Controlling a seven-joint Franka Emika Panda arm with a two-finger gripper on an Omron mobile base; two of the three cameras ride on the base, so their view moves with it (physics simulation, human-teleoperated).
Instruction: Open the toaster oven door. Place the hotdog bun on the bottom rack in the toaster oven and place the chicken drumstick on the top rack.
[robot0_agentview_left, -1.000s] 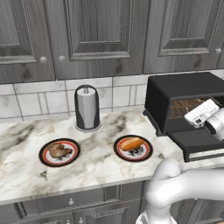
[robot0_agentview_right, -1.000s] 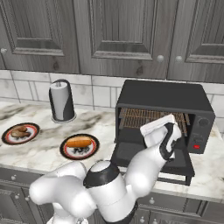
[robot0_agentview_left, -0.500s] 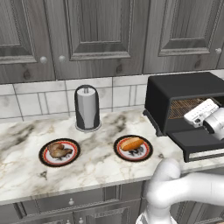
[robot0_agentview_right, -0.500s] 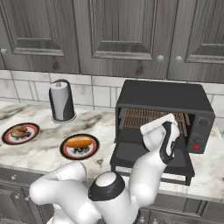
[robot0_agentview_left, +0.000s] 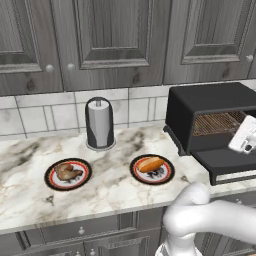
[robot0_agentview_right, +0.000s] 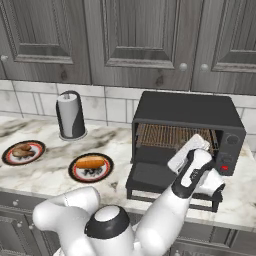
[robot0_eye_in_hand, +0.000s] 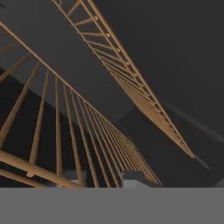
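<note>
The black toaster oven (robot0_agentview_left: 215, 107) (robot0_agentview_right: 185, 112) stands at the counter's right end, and its door (robot0_agentview_left: 225, 162) (robot0_agentview_right: 155, 177) lies folded down flat. A wire rack (robot0_agentview_left: 217, 122) (robot0_agentview_right: 170, 136) shows inside the mouth. My gripper (robot0_agentview_left: 239, 135) (robot0_agentview_right: 192, 147) reaches into that mouth just above the door, and its fingers are hidden behind the white hand. Up close in the hand view, two wire racks (robot0_eye_in_hand: 65, 131) (robot0_eye_in_hand: 131, 74) run across the dark interior. The hotdog bun (robot0_agentview_left: 150, 164) (robot0_agentview_right: 90, 162) lies on one plate. The chicken drumstick (robot0_agentview_left: 67, 171) (robot0_agentview_right: 22, 151) rests on the plate farther left.
A dark paper towel holder (robot0_agentview_left: 100, 124) (robot0_agentview_right: 71, 115) stands against the tiled wall behind the plates. Grey cabinet doors (robot0_agentview_left: 125, 35) hang above the marble counter (robot0_agentview_left: 30, 200). The lowered door ends at about the counter's front edge.
The jaws stand apart. The hand has edged slightly right at the oven mouth. The bun and drumstick have not moved.
</note>
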